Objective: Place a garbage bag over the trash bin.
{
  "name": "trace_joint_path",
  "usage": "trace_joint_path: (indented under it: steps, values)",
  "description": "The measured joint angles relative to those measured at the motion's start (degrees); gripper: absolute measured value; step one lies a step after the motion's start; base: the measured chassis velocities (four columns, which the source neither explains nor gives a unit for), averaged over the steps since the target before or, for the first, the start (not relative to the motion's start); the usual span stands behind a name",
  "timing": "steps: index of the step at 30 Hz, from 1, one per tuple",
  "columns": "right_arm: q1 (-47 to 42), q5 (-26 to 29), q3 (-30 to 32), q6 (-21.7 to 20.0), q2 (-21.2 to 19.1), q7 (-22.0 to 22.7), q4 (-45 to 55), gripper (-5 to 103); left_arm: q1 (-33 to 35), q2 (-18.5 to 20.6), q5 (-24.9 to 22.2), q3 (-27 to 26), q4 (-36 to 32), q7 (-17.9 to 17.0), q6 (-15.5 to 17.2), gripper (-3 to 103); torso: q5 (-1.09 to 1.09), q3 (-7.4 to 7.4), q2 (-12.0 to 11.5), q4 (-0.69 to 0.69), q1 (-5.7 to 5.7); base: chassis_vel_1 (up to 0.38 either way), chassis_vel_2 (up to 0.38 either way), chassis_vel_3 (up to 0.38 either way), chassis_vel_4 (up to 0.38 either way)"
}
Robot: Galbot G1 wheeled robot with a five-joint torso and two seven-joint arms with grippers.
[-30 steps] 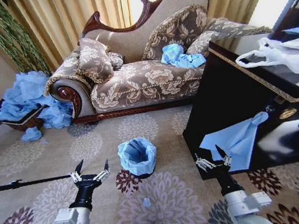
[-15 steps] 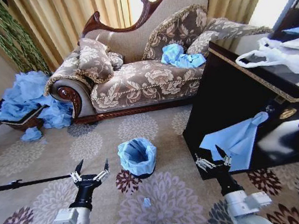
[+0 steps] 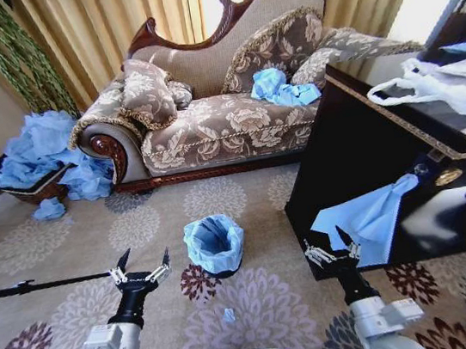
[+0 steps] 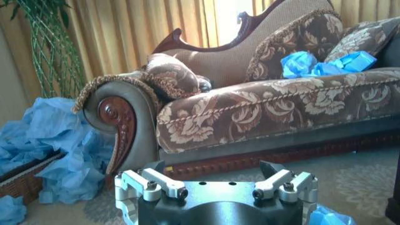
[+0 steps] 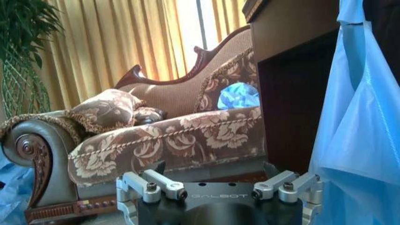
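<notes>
Garbage bag [image 3: 215, 241] hides most of the trash bin [image 3: 222, 271]; both end effectors gape empty

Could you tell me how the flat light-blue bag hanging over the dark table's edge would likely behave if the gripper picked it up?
The garbage bag drapes limply over the table edge, so it is probably floppy. It looks thin, likely light and a bit slippery for the open right gripper.

Bright backlight through curtains [image 3: 149, 12]

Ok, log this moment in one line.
bag: garbage bag lines trash bin | left gripper: open, empty | right gripper: open, empty, beside table-hung blue bag
</notes>
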Motion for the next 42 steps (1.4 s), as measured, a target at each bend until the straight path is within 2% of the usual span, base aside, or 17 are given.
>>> trace_joint_path:
  steps: [42]
  values:
    - [0.0, 0.0, 0.0, 0.0, 0.0, 0.0, 0.0, 100, 0.0, 0.0, 0.0, 0.0, 0.0, 0.0, 0.0, 100, 0.00, 0.00, 0.0, 0.00, 0.00, 0.000, 0.000, 0.000, 0.000]
